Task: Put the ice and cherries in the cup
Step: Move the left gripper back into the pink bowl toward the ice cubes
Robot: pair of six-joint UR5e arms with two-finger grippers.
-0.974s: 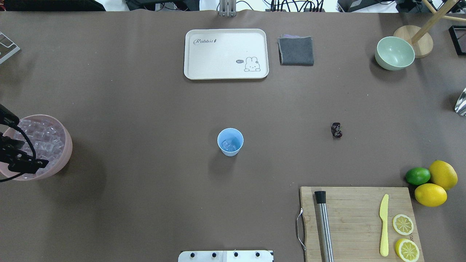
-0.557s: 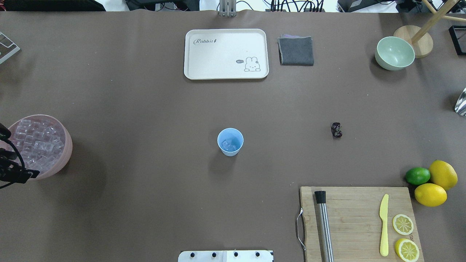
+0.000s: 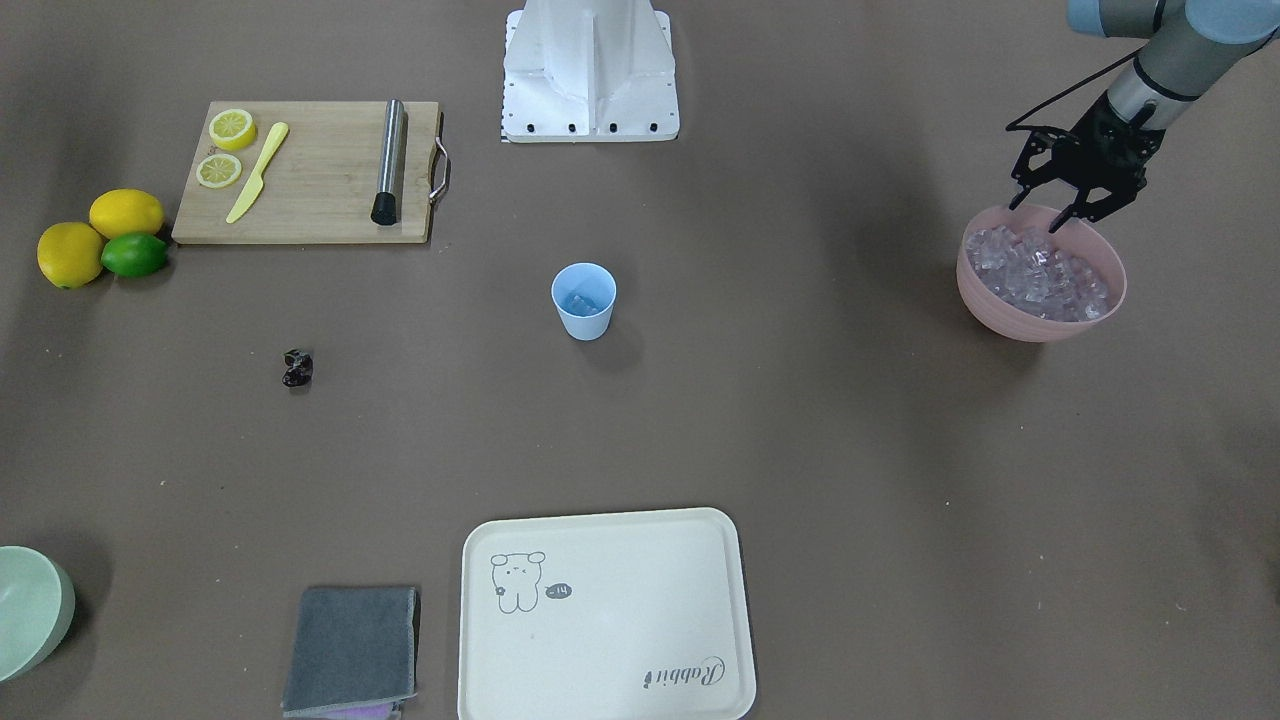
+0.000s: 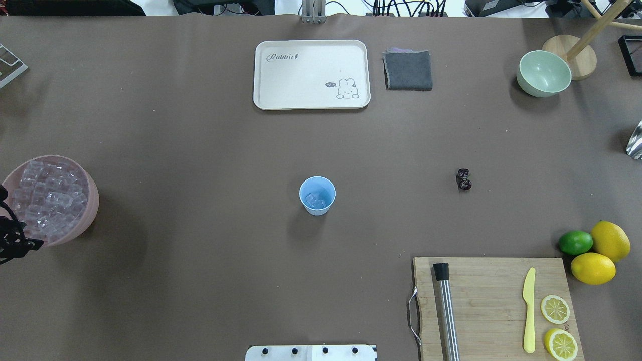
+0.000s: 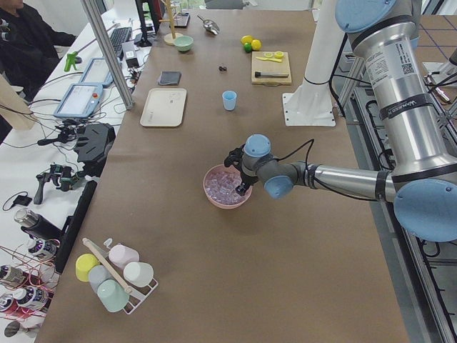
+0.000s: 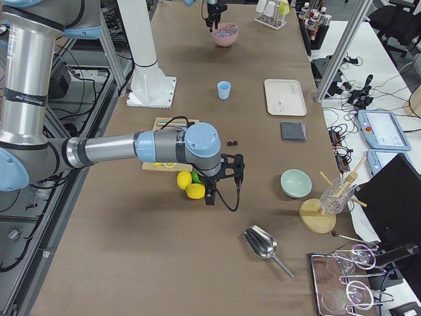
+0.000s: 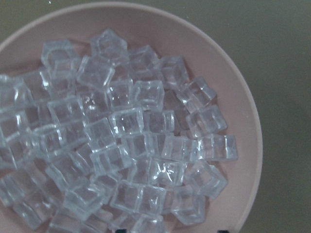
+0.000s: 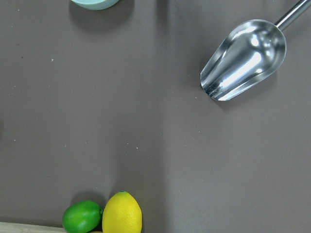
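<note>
The light blue cup (image 4: 317, 195) stands mid-table with a few ice cubes (image 4: 316, 201) inside it. Many more ice cubes (image 7: 121, 141) fill the pink bowl (image 3: 1040, 330) at the table's left end. My left gripper (image 3: 1045, 212) is partly open and closing over the ice inside the bowl, nothing between its fingers. The dark cherries (image 4: 464, 179) lie on the table to the right of the cup. My right gripper (image 6: 223, 178) shows only in the exterior right view, hovering near the lemons; it is open.
A cream tray (image 4: 312, 74), a grey cloth (image 4: 408, 69) and a pale green bowl (image 4: 543, 73) sit along the far side. The cutting board (image 4: 494, 306) holds a steel muddler, yellow knife and lemon slices. Lemons and a lime (image 4: 576, 242) lie beside it. A metal scoop (image 8: 243, 60) rests at the right end.
My left gripper has come down over the ice toward the bowl's near-left rim, almost out of the overhead view. The cup and cherries have not moved.
</note>
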